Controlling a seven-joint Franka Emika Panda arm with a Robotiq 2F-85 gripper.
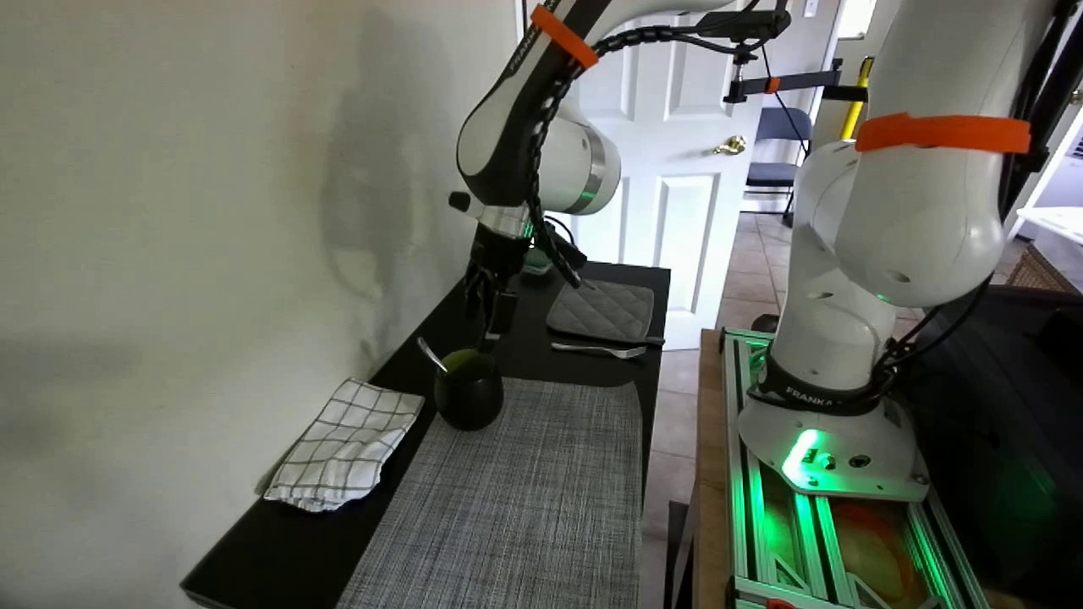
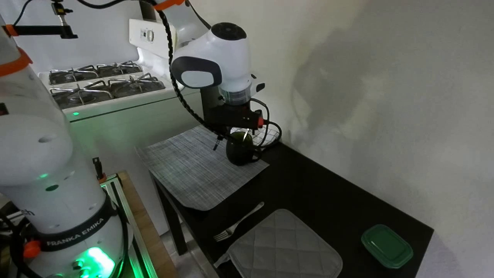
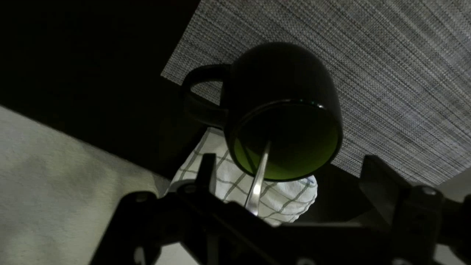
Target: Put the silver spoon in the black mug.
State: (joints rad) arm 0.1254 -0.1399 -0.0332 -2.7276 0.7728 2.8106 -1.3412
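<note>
The black mug (image 1: 468,402) stands upright at the corner of the grey placemat, and also shows in an exterior view (image 2: 236,154) and the wrist view (image 3: 283,73). The silver spoon (image 1: 431,354) leans inside it, its handle sticking out over the rim; its lower end is hidden in the mug. In the wrist view the spoon (image 3: 259,180) lies between the spread fingers, nearer the left one, its top end cut off by the gripper body. My gripper (image 3: 289,163) is open, with nothing clamped. In an exterior view the gripper (image 1: 488,321) is just above and behind the mug.
A silver fork (image 2: 239,222) lies beside a grey quilted pot holder (image 2: 285,247). A green-lidded container (image 2: 387,246) sits at the table's end. A checked cloth (image 1: 347,444) lies by the wall, near the mug. The woven placemat (image 1: 525,499) is under the mug.
</note>
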